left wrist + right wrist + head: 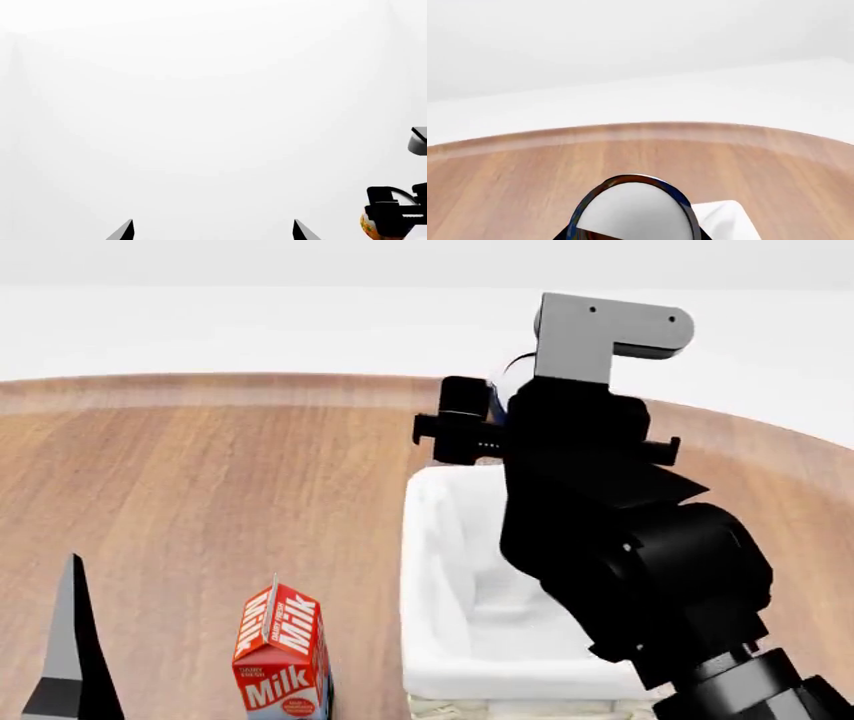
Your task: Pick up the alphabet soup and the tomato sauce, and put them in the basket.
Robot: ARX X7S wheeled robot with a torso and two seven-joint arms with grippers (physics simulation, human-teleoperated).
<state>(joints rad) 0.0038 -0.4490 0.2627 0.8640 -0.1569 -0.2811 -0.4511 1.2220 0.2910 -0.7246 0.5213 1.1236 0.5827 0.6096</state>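
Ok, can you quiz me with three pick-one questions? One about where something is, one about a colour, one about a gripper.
1. Where is the milk carton?
A in the basket
B on the table, left of the basket
C on the arm

2. What colour rims the alphabet soup in the right gripper?
A blue
B green
C pink

3. The left gripper is
A open and empty
B squeezing a can
C holding milk

Answers:
1 B, it stands beside the basket.
2 A, the right wrist view shows a blue edge.
3 A, its fingertips stand apart with nothing between.
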